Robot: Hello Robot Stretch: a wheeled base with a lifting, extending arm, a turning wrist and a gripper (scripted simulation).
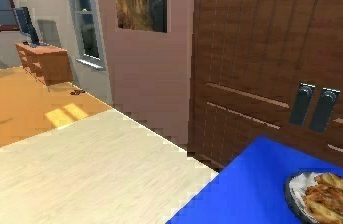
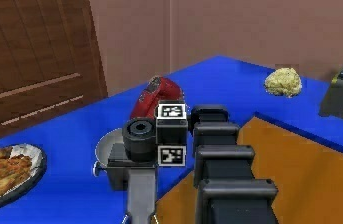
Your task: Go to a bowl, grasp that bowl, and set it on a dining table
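A grey, shallow round thing, likely the bowl, sits by the near edge of the blue table. The arm's dark bar rises from the bottom edge of the arm side view and ends in two white marked squares. The gripper's dark body is just left of them, right against the grey bowl. The bowl and the tabletop lie behind the gripper's far end, so I cannot tell whether it holds anything.
On the blue table are a red object, a yellowish lump, a dark box and a plate of food, also in the forward view. Wooden panelling stands behind. Pale floor stretches left toward a dresser.
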